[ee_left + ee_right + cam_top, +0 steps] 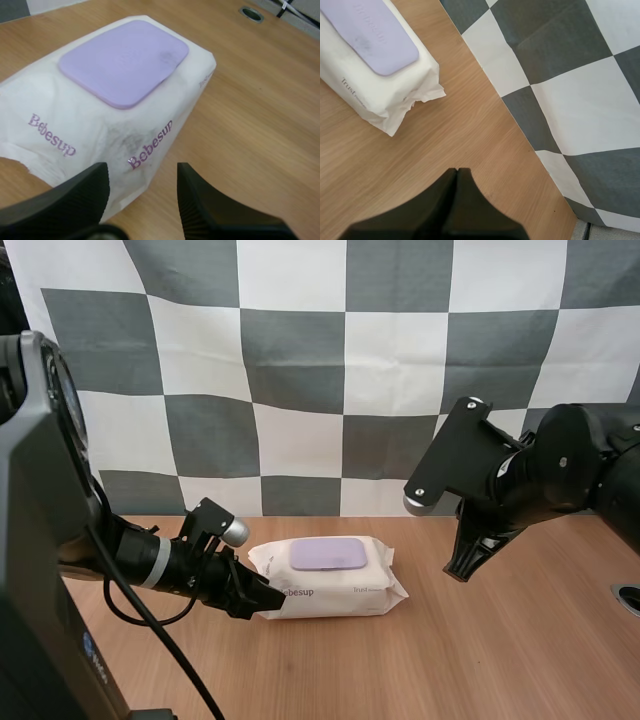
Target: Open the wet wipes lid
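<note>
While the pack of wet wipes (330, 585) lies flat near the middle of the wooden table (520, 640), its lilac lid (328, 554) sits shut and flush on top. The left gripper (262, 598) is low at the pack's left end, its two black fingers (75, 192) spread apart, with a corner of the white wrapper just ahead of the gap; whether they touch the wrapper cannot be told. The right gripper (462, 568) hangs above the table to the right of the pack, clear of it, its fingers pressed together into one dark wedge and holding nothing.

The step in hand appears to be steadying the pack before the lid is lifted. To do it well, the left gripper would likely pinch the soft wrapper end, not the lid, firmly enough to stop sliding. The right gripper would then need to reach the lid's free edge and lever it upward; which edge is hinged cannot be told, and a weak hold could let the whole pack rise with the lid
</note>
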Controlling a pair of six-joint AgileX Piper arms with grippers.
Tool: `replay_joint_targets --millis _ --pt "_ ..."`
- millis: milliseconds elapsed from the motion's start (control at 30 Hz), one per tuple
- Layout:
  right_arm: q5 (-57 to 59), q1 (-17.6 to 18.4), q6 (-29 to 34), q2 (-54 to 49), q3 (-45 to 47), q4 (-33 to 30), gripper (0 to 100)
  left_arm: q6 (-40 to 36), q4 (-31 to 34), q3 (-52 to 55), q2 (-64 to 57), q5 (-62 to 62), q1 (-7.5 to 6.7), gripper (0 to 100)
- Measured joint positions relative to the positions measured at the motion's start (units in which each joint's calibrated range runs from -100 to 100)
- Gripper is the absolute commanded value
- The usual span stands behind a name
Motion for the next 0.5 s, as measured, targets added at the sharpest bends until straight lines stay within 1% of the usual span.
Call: replay_joint_targets --millis 33,67,267,500 --pt "0.0 0.0 0.0 0.0 0.0 0.0 0 0.1 -0.01 -0.17 0.0 -3.35 -0.8 71" --pt "0.0 0.0 0.0 0.0 0.0 0.0 0 0.1 -0.38 -0.69 0.0 -7.08 -1.22 71" --pt "0.0 0.0 0.0 0.0 0.0 0.0 0 0.1 -1.36 -2.2 0.0 -13.96 -1.22 71" --pt "0.0 0.0 0.0 0.0 0.0 0.0 0 0.1 -2.57 -5.37 0.0 -11.47 -1.22 71"
